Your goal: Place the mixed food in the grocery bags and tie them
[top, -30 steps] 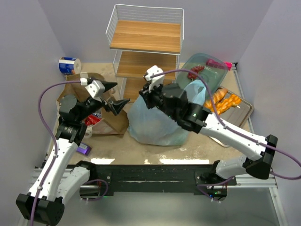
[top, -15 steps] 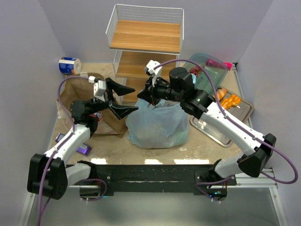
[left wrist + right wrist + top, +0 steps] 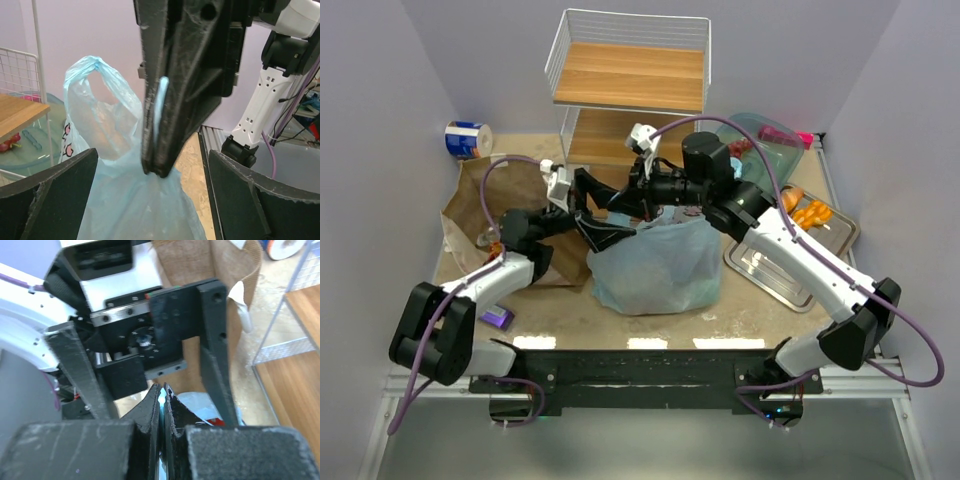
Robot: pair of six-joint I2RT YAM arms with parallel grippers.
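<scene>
The light-blue plastic grocery bag (image 3: 655, 265) stands at the table's middle, bulging with contents. My right gripper (image 3: 630, 200) is shut on one of its handles, and a thin blue strip shows between the closed fingers (image 3: 161, 390). My left gripper (image 3: 625, 215) is open, its fingers (image 3: 50, 200) straddling the right gripper's tips (image 3: 159, 165) just above the bag (image 3: 125, 205). The bag's other handle (image 3: 95, 70) stands up free as a loop. The brown paper bag (image 3: 480, 200) lies at the left behind my left arm. Orange-brown breads (image 3: 802, 212) rest on a metal tray.
A wire shelf with wooden boards (image 3: 630, 90) stands at the back. A teal see-through dish (image 3: 760, 145) is at the back right, beside the metal tray (image 3: 780, 275). A blue-and-white roll (image 3: 468, 138) sits back left. A purple bar (image 3: 498, 318) lies front left.
My left arm has swung right from the paper bag, and its open jaws now stand around the right gripper's tips. The right gripper stayed nearly still with the bag handle.
</scene>
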